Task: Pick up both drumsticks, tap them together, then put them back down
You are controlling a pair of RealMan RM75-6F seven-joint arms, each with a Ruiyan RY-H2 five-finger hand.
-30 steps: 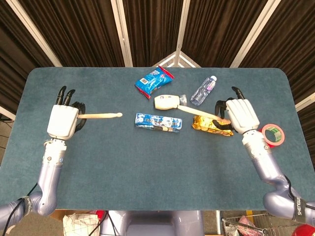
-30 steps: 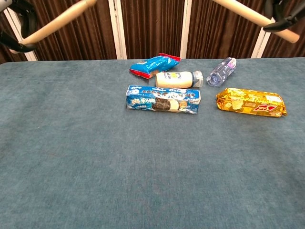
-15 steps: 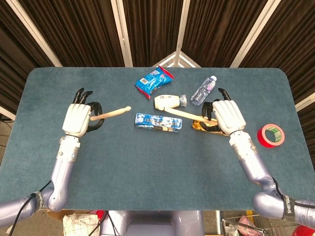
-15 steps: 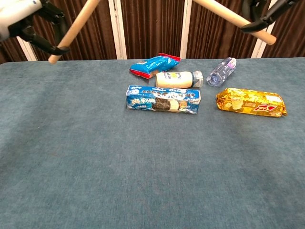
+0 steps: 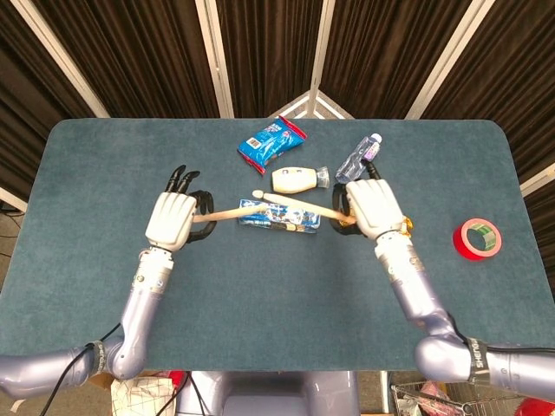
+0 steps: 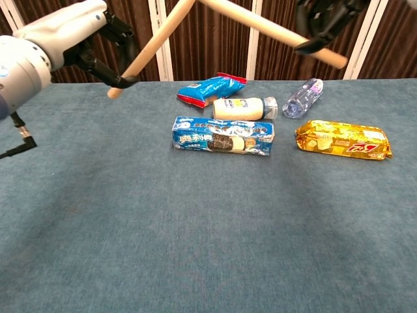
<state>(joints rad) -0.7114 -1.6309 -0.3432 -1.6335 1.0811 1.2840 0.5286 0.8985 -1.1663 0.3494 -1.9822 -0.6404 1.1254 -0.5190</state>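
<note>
Head view, left hand (image 5: 172, 220) and right hand (image 5: 368, 207) each gripping drumsticks (image 5: 227, 211), tips crossing, unseen from chest

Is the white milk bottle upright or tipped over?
Tipped over. The white bottle lies on its side on the table, cap pointing toward the clear water bottle, between the blue snack bag and the cookie box.

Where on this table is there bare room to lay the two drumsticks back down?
Bare cloth runs along the near edge of the table, in front of the cookie box, and on the left side beyond the left hand. The far middle is crowded: blue snack bag, milk bottle, water bottle, gold packet.
</note>
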